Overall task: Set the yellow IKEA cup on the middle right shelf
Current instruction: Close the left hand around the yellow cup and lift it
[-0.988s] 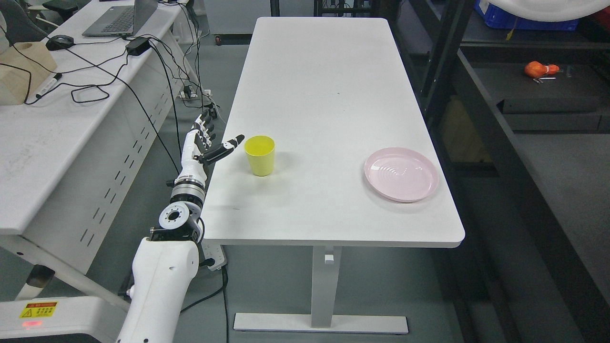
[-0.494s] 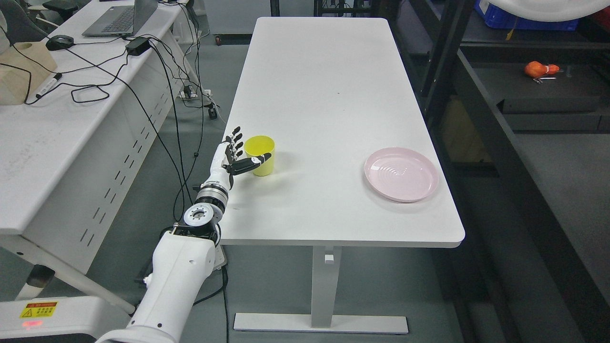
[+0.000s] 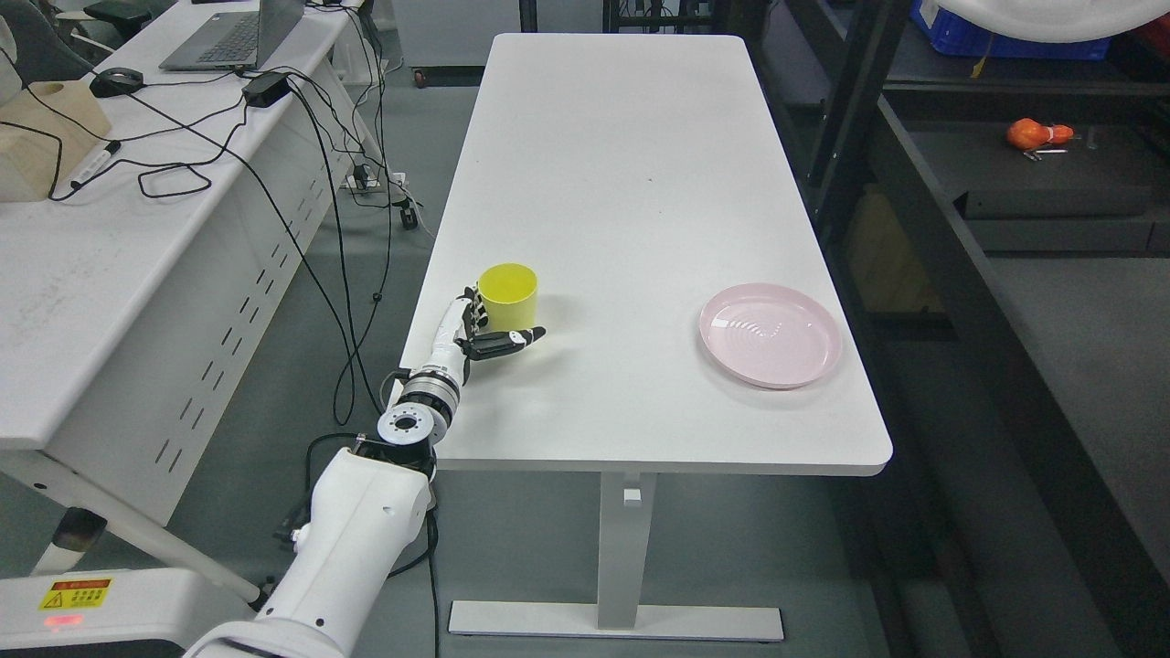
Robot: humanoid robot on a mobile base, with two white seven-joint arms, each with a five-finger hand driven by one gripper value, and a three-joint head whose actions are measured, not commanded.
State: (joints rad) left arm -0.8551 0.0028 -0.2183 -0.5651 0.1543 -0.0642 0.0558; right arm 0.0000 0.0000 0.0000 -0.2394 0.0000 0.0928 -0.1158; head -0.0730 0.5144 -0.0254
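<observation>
- The yellow cup (image 3: 508, 291) stands upright near the left edge of the white surface (image 3: 631, 183), mouth up, so a hand can wrap around its side.
- The left hand (image 3: 480, 331) is right at the cup. The thumb (image 3: 512, 340) sticks out across the front of the cup's bottom, and the other fingers (image 3: 473, 311) go along its left side.
- The fingers are apart, straight beside the cup. They look close to touching it, but I do not think they squeeze it yet, and the cup is not lifted.
- The hand comes in low, I think so it can grab the cup's body and not tip it.
- The shelf rack (image 3: 1005, 183) is on the right, well apart from the cup.
- Count: one yellow cup, one pink plate (image 3: 770, 334), one robot arm showing.
</observation>
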